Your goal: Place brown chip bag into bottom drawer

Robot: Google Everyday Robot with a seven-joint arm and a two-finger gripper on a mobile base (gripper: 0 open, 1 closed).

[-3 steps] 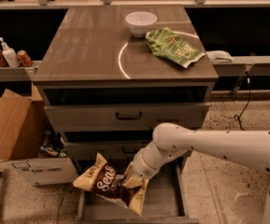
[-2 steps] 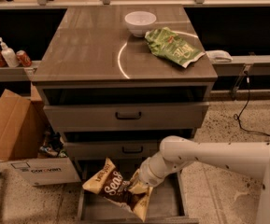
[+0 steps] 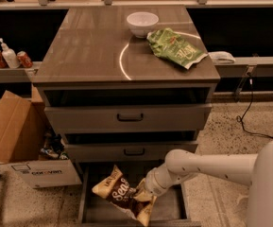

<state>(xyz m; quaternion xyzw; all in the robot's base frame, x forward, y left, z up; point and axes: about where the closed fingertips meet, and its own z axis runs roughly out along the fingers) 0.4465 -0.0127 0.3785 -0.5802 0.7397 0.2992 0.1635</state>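
The brown chip bag (image 3: 119, 193), dark brown with tan ends and white script, hangs tilted over the open bottom drawer (image 3: 171, 207), its lower end still above the tray. My gripper (image 3: 140, 196) is at the bag's right side, low over the drawer, and is shut on the bag. My white arm reaches in from the lower right. The drawer is pulled out at the cabinet's foot, below two drawers with black handles.
A white bowl (image 3: 142, 23) and a green chip bag (image 3: 175, 47) lie on the cabinet top (image 3: 89, 56). An open cardboard box (image 3: 18, 141) stands at the left of the cabinet. Cans and a bottle (image 3: 8, 56) sit on a shelf at the left.
My gripper and the brown chip bag have moved right and lower, down toward the floor of the bottom drawer.
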